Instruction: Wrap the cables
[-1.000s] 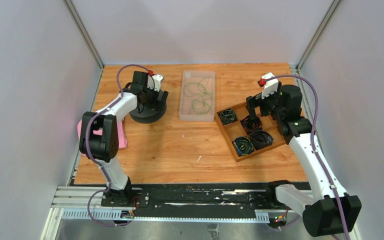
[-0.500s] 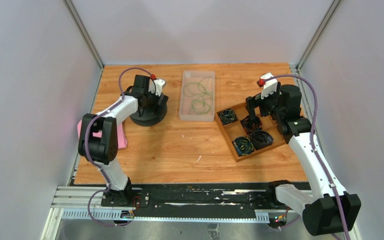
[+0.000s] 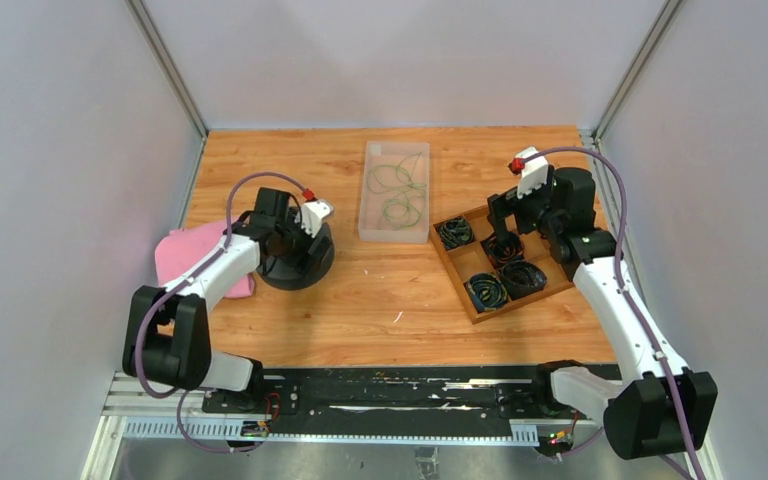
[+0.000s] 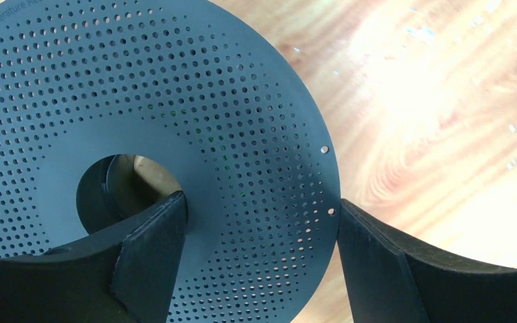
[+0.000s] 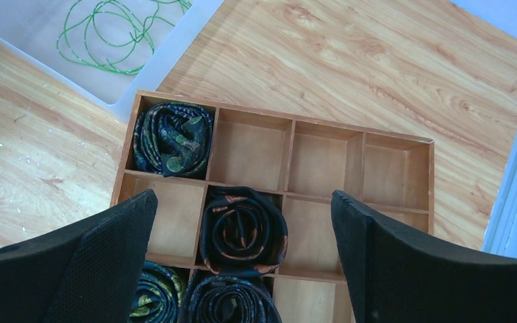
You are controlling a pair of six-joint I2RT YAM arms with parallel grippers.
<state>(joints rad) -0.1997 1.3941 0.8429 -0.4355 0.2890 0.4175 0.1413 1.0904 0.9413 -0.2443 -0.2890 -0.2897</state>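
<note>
Thin green wire cables (image 3: pixel 397 195) lie in clear plastic tray (image 3: pixel 375 232), far middle of worktop (image 3: pixel 360 300); we judge them light, floppy, tangle-prone, so pinch one strand end. Left tool (image 4: pixel 259 215) open across black perforated disc (image 4: pixel 175 87); right tool (image 5: pixel 242 202) open over wooden divided tray (image 5: pixel 283 118)

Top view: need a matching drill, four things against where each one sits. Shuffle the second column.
1 green cables
2 dark coiled bundles
3 pink cloth
4 perforated black disc

A under the left gripper
B in the clear tray
C in the wooden divided box
D on the table, far left

Pairs: 1-B, 2-C, 3-D, 4-A
</note>
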